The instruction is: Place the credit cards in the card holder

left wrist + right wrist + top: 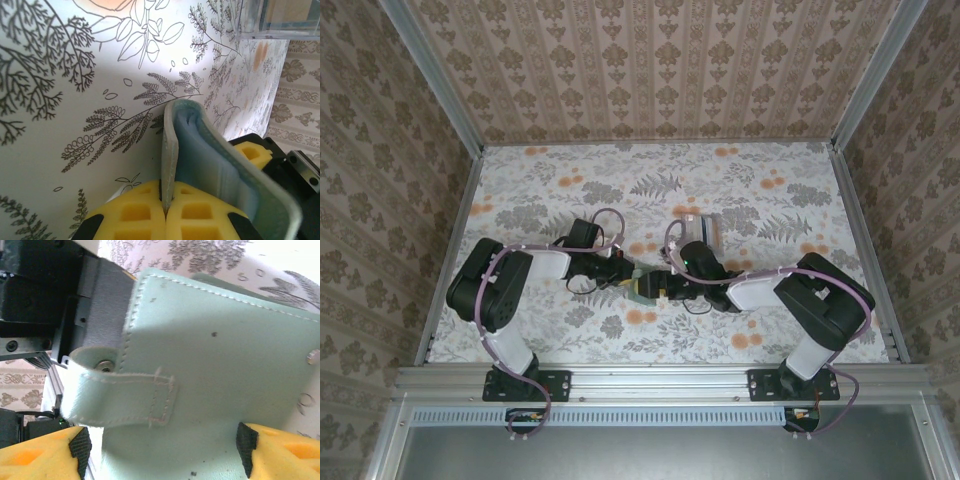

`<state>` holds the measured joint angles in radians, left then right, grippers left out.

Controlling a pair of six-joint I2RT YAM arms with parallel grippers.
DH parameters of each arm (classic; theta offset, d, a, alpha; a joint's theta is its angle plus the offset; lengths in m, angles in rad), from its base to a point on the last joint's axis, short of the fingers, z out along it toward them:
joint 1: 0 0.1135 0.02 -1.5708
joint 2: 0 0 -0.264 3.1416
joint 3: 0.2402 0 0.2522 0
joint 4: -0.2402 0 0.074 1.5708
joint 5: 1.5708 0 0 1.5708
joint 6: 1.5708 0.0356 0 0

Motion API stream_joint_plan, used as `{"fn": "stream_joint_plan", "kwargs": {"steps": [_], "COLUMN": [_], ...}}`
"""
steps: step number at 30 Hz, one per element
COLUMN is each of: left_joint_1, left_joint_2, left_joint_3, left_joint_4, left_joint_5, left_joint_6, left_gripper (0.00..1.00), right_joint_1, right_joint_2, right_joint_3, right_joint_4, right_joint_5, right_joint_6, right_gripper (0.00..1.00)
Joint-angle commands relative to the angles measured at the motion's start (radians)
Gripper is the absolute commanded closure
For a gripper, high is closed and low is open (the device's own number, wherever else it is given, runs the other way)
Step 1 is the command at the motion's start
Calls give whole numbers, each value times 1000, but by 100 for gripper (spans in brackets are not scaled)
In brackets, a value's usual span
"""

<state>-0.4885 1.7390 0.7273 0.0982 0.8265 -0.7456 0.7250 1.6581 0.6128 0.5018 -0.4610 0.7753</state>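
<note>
card holder (pixel 210 160): looks light, soft, floppy | left fingers (pixel 172 212) clamped on one flap's edge | right fingers (pixel 50 455) spread wide, gripping nothing | best hold: stitched edge

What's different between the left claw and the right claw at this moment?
The left claw is pinched shut on one flap of the card holder; the right claw stands open, its pads apart. The left meets the holder's edge, the right faces its broad strapped side. Both have yellow pads.
</note>
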Motion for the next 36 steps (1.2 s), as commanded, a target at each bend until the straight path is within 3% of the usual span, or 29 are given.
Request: {"fn": "stream_joint_plan", "kwargs": {"steps": [1, 16, 21, 27, 33, 36], "left_joint_1": [-21, -42, -42, -44, -44, -50], "left_joint_2": [-40, -77, -99, -99, -97, -94], "left_joint_3": [4, -41, -46, -52, -58, -60], "left_joint_4": [13, 81, 41, 51, 73, 115], "left_joint_5": [43, 54, 37, 34, 34, 71], "left_joint_6": [-62, -149, -121, -120, -108, -97], "left_gripper": [100, 100, 100, 100, 100, 92], "right_joint_1": [51, 56, 48, 44, 29, 15], "right_joint_2": [22, 9, -28, -38, -37, -25], "right_joint_3": [87, 48, 8, -5, -57, -88], "right_joint_4": [-193, -233, -183, -182, -65, 25], "right_joint_5": [78, 266, 249, 237, 189, 148], "right_joint_6": [-108, -7, 15, 24, 49, 60], "right_gripper": [19, 38, 55, 58, 60, 60]}}
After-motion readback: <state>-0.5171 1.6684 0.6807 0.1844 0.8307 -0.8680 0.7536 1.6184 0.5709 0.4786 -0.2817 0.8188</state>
